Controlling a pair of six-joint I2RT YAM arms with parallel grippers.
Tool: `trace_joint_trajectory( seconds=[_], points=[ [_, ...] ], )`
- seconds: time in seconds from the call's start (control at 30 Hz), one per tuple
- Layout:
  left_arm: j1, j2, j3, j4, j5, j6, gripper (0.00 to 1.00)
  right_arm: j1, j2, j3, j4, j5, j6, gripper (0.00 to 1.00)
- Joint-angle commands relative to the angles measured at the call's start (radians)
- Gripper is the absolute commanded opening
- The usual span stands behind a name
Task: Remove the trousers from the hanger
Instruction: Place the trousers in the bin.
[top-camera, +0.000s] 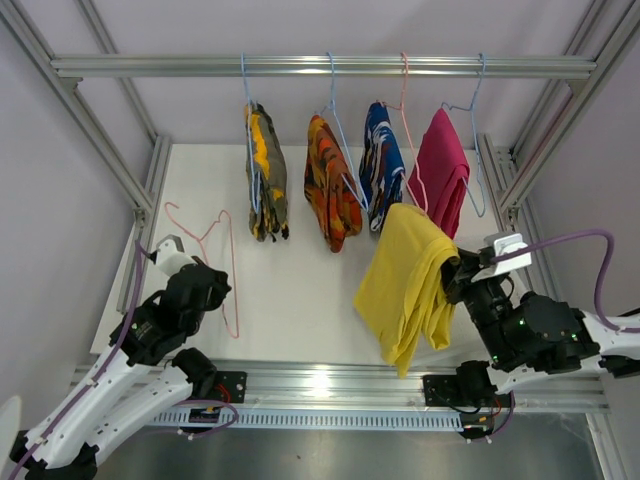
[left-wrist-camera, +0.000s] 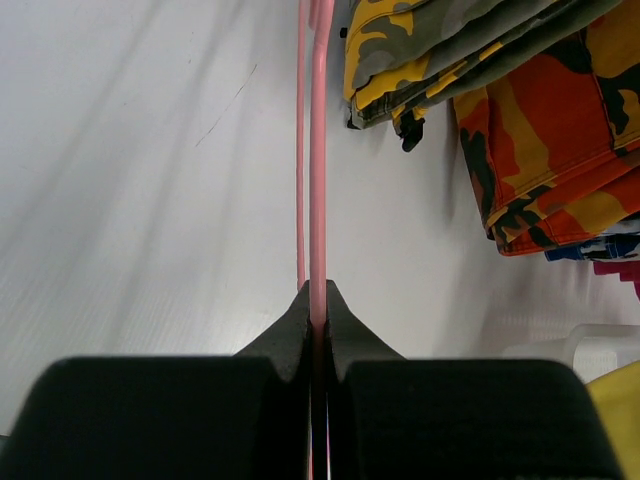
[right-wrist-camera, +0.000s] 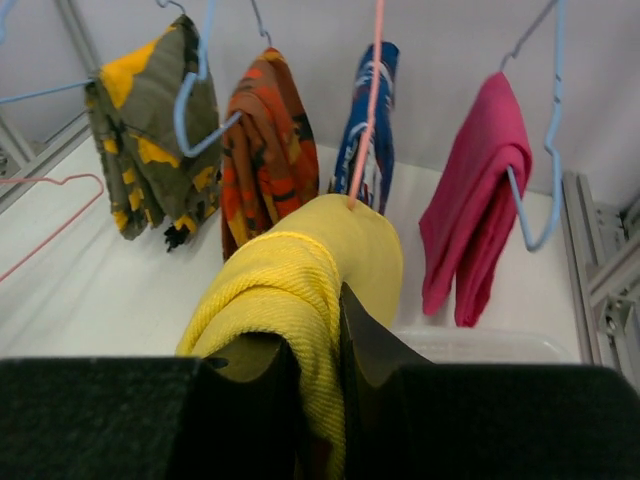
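Top view: I see a white desk (top-camera: 290, 300) under an aluminium rail (top-camera: 320, 66) hung with a camouflage pair (top-camera: 266, 175), orange-black pair (top-camera: 330, 185), blue-patterned pair (top-camera: 381, 165) and magenta pair (top-camera: 440, 170). Left wrist: my left claw (left-wrist-camera: 317, 295) pinches a thin pink hanger (left-wrist-camera: 317, 150). Right wrist: my right claw (right-wrist-camera: 318, 330) clamps the ribbed yellow trousers (right-wrist-camera: 300, 260), in front of the hanging pairs.

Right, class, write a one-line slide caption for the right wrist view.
Right jaws shut on the yellow trousers; camouflage trousers, orange-black trousers, blue-patterned trousers and pink trousers hang behind.
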Motion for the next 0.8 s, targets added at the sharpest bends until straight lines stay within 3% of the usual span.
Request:
trace_joint_trajectory(
  seconds=[0.0,0.07,0.1,0.13,0.23,0.47,0.6,0.77],
  points=[
    [-0.004,0.001,0.031,0.031,-0.031,0.005,0.0,0.001,-0.057,0.031,-0.147,0.135,0.188,0.0],
    [-0.004,0.013,0.031,0.039,-0.025,0.008,0.0,0.001,-0.08,0.049,-0.274,0.198,0.358,0.0],
    [-0.004,0.015,0.03,0.042,-0.023,0.008,0.0,0.002,-0.084,0.06,-0.427,0.211,0.429,0.0],
    [-0.004,0.018,0.03,0.043,-0.018,0.008,0.0,0.001,-0.087,0.081,-0.501,0.234,0.578,0.0],
    [-0.004,0.022,0.022,0.06,-0.009,0.012,0.01,0.001,-0.102,0.088,-0.678,0.254,0.716,0.0],
    [-0.004,0.021,0.022,0.069,0.002,0.025,0.0,-0.021,-0.172,0.086,-0.669,0.293,0.699,0.0],
    [-0.004,0.021,0.025,0.069,0.003,0.028,0.0,-0.042,-0.234,0.088,-0.576,0.322,0.568,0.0],
    [-0.004,0.033,0.028,0.085,0.02,0.026,0.01,-0.056,-0.28,0.106,-0.583,0.354,0.573,0.0]
  ],
)
